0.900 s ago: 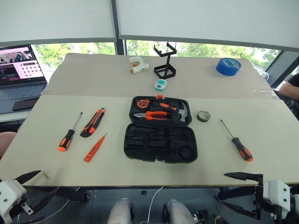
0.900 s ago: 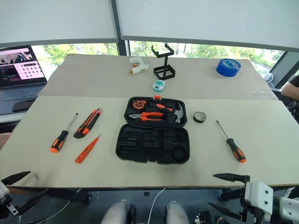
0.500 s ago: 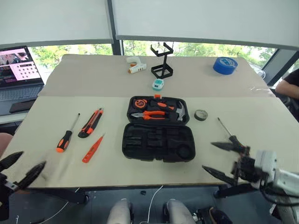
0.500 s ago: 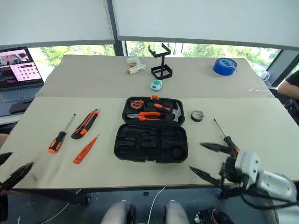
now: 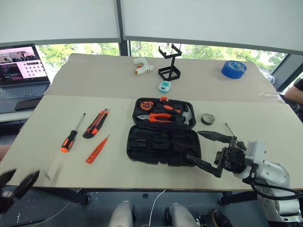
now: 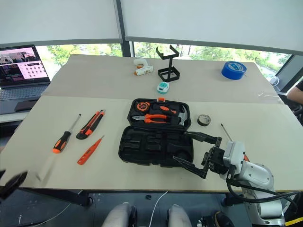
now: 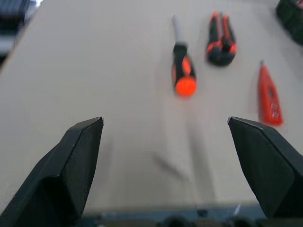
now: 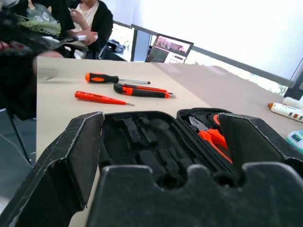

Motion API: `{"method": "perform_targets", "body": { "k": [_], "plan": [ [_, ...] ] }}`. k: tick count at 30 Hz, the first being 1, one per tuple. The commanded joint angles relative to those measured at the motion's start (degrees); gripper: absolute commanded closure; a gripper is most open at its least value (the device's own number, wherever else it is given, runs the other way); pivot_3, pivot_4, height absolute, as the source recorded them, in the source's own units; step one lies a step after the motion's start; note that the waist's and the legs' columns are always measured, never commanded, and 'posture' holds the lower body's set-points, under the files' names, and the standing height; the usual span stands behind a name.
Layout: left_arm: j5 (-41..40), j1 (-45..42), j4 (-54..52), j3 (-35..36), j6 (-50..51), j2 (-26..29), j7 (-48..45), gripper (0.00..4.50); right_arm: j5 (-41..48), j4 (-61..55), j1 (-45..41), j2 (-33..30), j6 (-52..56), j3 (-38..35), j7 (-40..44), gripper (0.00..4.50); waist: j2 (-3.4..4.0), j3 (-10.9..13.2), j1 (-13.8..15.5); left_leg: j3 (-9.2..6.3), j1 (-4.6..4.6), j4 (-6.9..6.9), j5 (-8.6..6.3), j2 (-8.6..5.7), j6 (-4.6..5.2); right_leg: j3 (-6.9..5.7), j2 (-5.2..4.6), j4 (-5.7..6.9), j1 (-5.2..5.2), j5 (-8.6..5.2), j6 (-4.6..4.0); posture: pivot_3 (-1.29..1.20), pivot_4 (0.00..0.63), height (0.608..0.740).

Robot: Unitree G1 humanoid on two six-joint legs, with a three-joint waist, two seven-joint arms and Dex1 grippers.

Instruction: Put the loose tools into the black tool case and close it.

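The tool case (image 5: pixel 163 131) lies open at mid-worktop (image 5: pixel 42 156), empty slots facing up to receive tools. Left of it lie a screwdriver (image 5: pixel 71 136), knife (image 5: pixel 96 124) and tester pen (image 5: pixel 97 149); the tape roll (image 5: pixel 207 118) and second screwdriver (image 5: pixel 230 132) lie right. Both tools stand apart, empty: right tool (image 5: pixel 204 150) beside the case's near right corner, left tool (image 5: pixel 18 185) at the near edge.

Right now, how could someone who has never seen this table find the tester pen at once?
Start from the open black tool case in the middle of the table. On the robot's left of it lie three loose tools side by side. The tester pen is the one closest to the table's near edge: slim and all orange, while the screwdriver and the utility knife are partly black.
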Motion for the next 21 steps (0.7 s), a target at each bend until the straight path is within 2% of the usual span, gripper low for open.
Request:
{"method": "perform_targets", "body": {
  "k": [1, 3, 6, 9, 14, 15, 17, 18, 21],
  "plan": [
    [1.0, -8.7, 1.7, -4.9, 5.1, 4.4, 4.5, 0.00, 1.4, 1.1, 0.3, -2.0, 0.5, -0.4, 3.0, 0.03, 0.02, 0.0, -0.3, 0.02, 0.00, 0.00, 0.06, 0.00, 0.08, 0.05, 0.01, 0.02, 0.09, 0.06, 0.07, 0.00, 0.150, 0.740],
    [3.2, -14.5, 3.7, -12.5, 11.0, 7.8, 6.6, 0.00, 0.7, 3.7, -1.0, -2.2, -1.1, -0.6, 4.3, 0.03, 0.04, 0.0, -0.7, 0.03, 0.05, 0.00, 0.10, -0.02, 0.15, 0.09, 0.03, 0.03, 0.24, 0.21, 0.35, 0.00, 0.150, 0.740],
    [6.6, -22.9, 7.0, -19.7, 15.1, 8.5, 10.7, 0.00, -0.2, 5.4, -1.8, -1.5, -2.8, -1.0, 4.2, 0.03, 0.15, 0.1, -1.3, 0.06, 0.24, -0.01, 0.10, -0.05, 0.15, 0.13, 0.12, 0.06, 0.38, 0.22, 0.38, 0.00, 0.150, 0.740],
    [8.5, -28.2, 9.0, -22.8, 17.8, 7.7, 13.5, 0.00, -1.0, 5.7, -1.3, -1.2, -3.8, -1.6, 3.5, 0.03, 0.09, 0.1, -1.7, 0.03, 0.23, -0.03, 0.00, 0.04, 0.02, 0.23, 0.31, 0.33, 0.23, 0.17, 0.39, 0.00, 0.150, 0.740],
    [12.1, -31.7, 11.6, -26.1, 19.4, 6.3, 15.4, 0.00, -1.2, 6.8, -0.5, -1.5, -4.8, -2.2, 3.7, 0.03, 0.14, 0.1, -2.1, 0.00, 0.17, -0.04, 0.00, 0.14, -0.11, 0.33, 0.46, 0.60, -0.01, 0.09, 0.25, 0.00, 0.150, 0.740],
    [12.4, -31.6, 11.7, -26.2, 20.2, 6.4, 15.3, 0.50, -1.1, 6.5, -0.4, -1.5, -4.7, -2.2, 3.6, 0.00, 0.14, 0.1, -2.1, 0.02, 0.17, -0.04, 0.01, 0.14, -0.12, 0.37, 0.46, 0.64, -0.05, 0.09, 0.25, 0.00, 0.150, 0.740],
    [12.9, -31.0, 11.6, -26.4, 21.3, 6.9, 14.4, 0.97, -1.1, 6.2, -0.3, -1.4, -4.6, -2.1, 3.4, 0.00, 0.14, 0.2, -2.1, 0.02, 0.18, -0.04, 0.01, 0.14, -0.14, 0.37, 0.46, 0.65, -0.05, 0.08, 0.24, 0.00, 0.150, 0.740],
    [13.1, -30.3, 11.3, -26.2, 22.0, 7.3, 13.9, 1.46, -1.1, 6.1, -0.4, -1.3, -4.6, -2.0, 3.2, 0.00, 0.14, 0.2, -2.1, 0.02, 0.17, -0.04, 0.02, 0.13, -0.15, 0.37, 0.45, 0.65, -0.05, 0.08, 0.24, 0.00, 0.150, 0.740],
    [13.4, -28.1, 10.1, -24.6, 22.1, 8.5, 11.4, 2.50, -1.2, 6.3, -1.5, -1.1, -4.5, -1.7, 2.7, 0.00, 0.16, 0.2, -2.1, 0.03, 0.18, -0.04, 0.02, 0.13, -0.15, 0.38, 0.40, 0.65, -0.05, 0.08, 0.24, 0.00, 0.150, 0.740]
  ]
}}
